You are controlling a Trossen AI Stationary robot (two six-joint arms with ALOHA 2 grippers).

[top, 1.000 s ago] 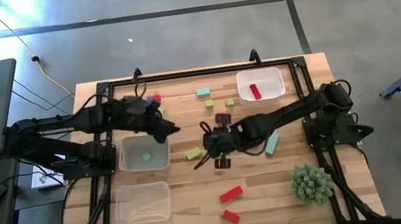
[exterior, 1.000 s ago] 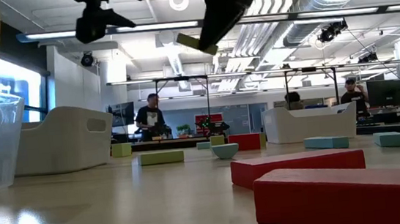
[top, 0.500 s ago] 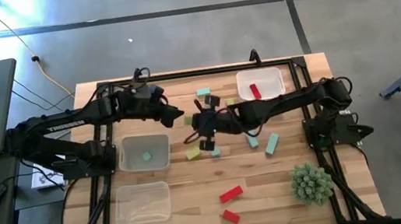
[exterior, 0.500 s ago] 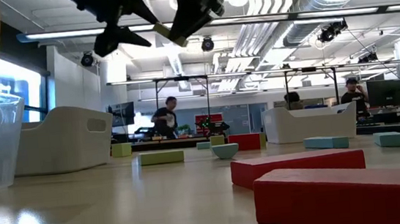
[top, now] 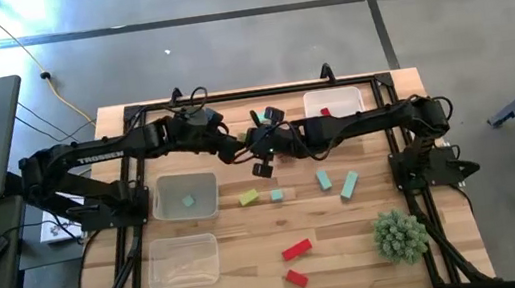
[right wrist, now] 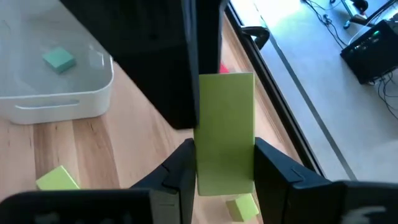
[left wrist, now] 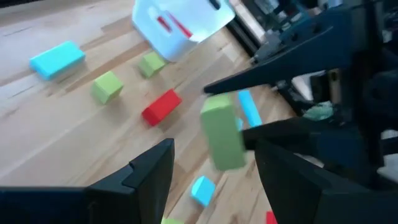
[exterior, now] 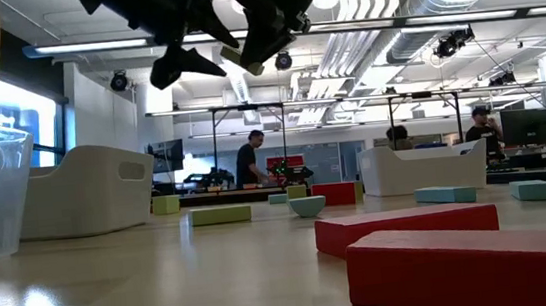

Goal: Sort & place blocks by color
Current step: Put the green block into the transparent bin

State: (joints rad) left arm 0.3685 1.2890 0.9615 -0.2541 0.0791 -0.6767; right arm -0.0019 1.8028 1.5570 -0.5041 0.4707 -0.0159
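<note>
Wooden table (top: 252,251); right gripper (right wrist: 224,171) above table's far middle, jaws clenched on green bar (right wrist: 225,134), bar lifted off table; left gripper (left wrist: 211,168) just beside bar, jaws spread wide, grasping nothing; other blocks (top: 297,250) scattered on table.

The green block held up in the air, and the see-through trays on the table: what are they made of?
The green block, held by the right gripper, looks like painted wood: matte, flat colour, sharp edges. The trays look like clear glossy plastic with rounded rims. The table shows pale wood grain.
</note>
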